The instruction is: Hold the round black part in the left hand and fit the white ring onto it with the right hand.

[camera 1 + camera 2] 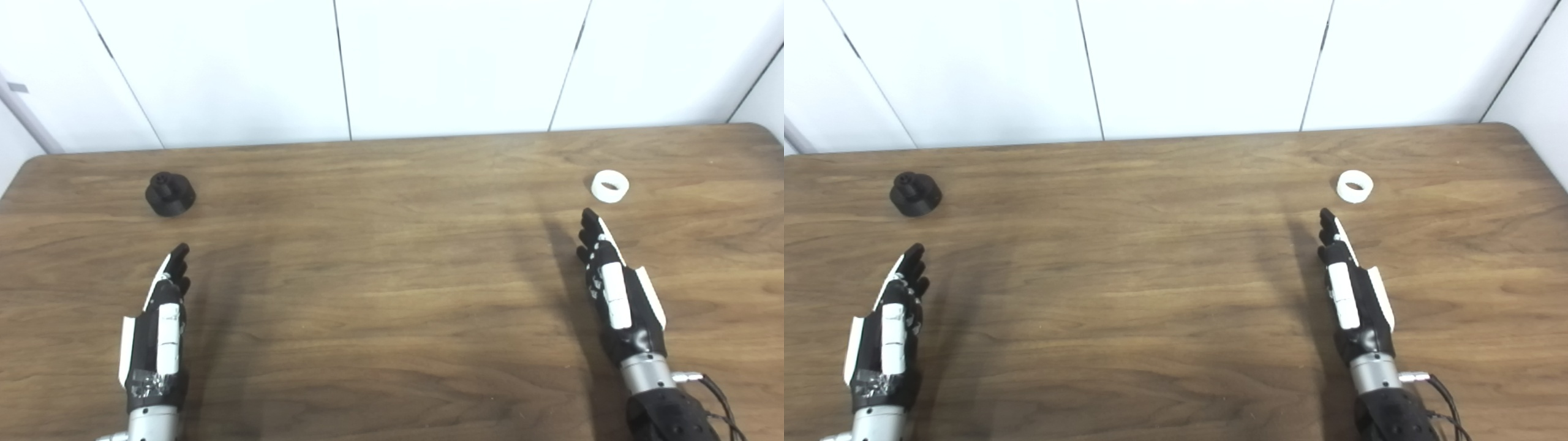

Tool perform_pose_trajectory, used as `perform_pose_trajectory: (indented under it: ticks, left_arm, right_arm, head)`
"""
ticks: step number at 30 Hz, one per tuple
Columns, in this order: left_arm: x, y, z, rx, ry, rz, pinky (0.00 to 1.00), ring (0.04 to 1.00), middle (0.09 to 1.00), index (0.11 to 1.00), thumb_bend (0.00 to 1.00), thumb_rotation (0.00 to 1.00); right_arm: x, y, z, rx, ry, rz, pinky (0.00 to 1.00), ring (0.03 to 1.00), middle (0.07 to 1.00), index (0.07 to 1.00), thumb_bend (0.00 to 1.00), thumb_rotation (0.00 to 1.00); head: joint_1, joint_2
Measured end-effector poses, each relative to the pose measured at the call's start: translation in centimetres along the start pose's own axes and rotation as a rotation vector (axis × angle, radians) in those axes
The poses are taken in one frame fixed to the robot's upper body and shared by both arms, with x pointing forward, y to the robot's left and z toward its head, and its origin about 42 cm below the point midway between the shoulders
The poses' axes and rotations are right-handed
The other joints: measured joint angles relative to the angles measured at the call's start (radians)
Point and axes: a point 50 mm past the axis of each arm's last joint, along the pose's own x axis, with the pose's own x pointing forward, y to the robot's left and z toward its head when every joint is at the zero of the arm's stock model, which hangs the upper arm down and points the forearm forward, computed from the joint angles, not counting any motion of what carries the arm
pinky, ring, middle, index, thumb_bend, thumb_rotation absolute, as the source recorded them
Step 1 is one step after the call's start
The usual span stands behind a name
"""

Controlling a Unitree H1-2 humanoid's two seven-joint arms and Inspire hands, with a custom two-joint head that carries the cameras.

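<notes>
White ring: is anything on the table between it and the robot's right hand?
No. Only bare table lies between the right hand and the white ring. The black part sits far off, beyond the left hand.

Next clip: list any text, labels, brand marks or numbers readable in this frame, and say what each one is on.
None: no readable text shows in either view.
Round black part: no marking visible.
White ring: plain.
Left hand and right hand: white and black panels with no legible print; the silvery patch near the left wrist is too blurred to read.
Table and wall panels: bare of signs.
</notes>
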Motion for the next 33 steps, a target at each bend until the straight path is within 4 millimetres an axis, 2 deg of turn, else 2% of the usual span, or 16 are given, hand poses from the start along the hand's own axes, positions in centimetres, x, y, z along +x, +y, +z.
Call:
perform_pose_trajectory:
  ticks: [10,14,18,22,26,27,28,30,33]
  left_arm:
    - [0.0,0.0,0.0,0.001,0.000,0.000,1.00,1.000,0.980,0.927,0.64,0.90]
    - [0.0,0.0,0.0,0.001,0.000,-0.001,1.00,1.000,0.983,0.931,0.64,0.90]
    - [0.0,-0.2,-0.1,0.001,0.000,-0.009,1.00,1.000,0.989,0.928,0.60,0.91]
    - [-0.1,-0.4,-0.1,0.003,-0.030,-0.016,1.00,0.998,0.967,0.903,0.58,0.85]
    - [-0.1,-0.6,-0.2,0.001,-0.058,-0.012,1.00,0.977,0.941,0.881,0.57,0.79]
    - [-0.1,-0.6,-0.2,0.004,-0.060,-0.012,1.00,0.983,0.946,0.888,0.55,0.81]
    - [-0.1,-0.7,-0.2,0.010,-0.068,-0.016,1.00,0.990,0.953,0.896,0.54,0.82]
    - [-0.1,-0.9,-0.2,0.019,-0.086,-0.027,1.00,0.997,0.962,0.904,0.53,0.84]
    - [-0.1,-1.1,-0.2,0.026,-0.090,-0.038,1.00,1.000,0.966,0.906,0.53,0.83]
  right_arm:
    - [0.0,0.1,0.0,-0.013,0.002,0.002,1.00,1.000,0.990,0.962,0.61,1.00]
    - [-0.1,0.1,-0.1,-0.022,0.004,0.002,1.00,1.000,0.988,0.968,0.60,1.00]
    - [-0.2,0.0,-0.2,-0.023,0.008,0.000,1.00,1.000,0.995,0.975,0.58,1.00]
    - [-0.3,-0.2,-0.6,-0.015,-0.006,0.007,1.00,0.999,0.987,0.974,0.55,1.00]
    - [-0.4,-0.5,-0.9,-0.015,-0.018,0.021,1.00,0.999,0.993,0.981,0.52,1.00]
    - [-0.3,-0.5,-1.0,-0.015,-0.020,0.026,1.00,1.000,0.997,0.985,0.49,1.00]
    - [-0.3,-0.5,-1.0,-0.013,-0.021,0.030,1.00,1.000,0.999,0.988,0.48,1.00]
    - [-0.3,-0.5,-1.0,-0.006,-0.020,0.038,1.00,1.000,1.000,0.991,0.47,1.00]
    - [-0.4,-0.6,-1.0,0.001,-0.020,0.039,1.00,1.000,1.000,0.997,0.49,1.00]
  head:
    - [0.000,0.000]
    - [0.028,-0.020]
    - [0.121,-0.075]
    - [0.178,-0.118]
    - [0.210,-0.143]
    - [0.213,-0.146]
    - [0.244,-0.170]
    - [0.268,-0.189]
    - [0.290,-0.207]
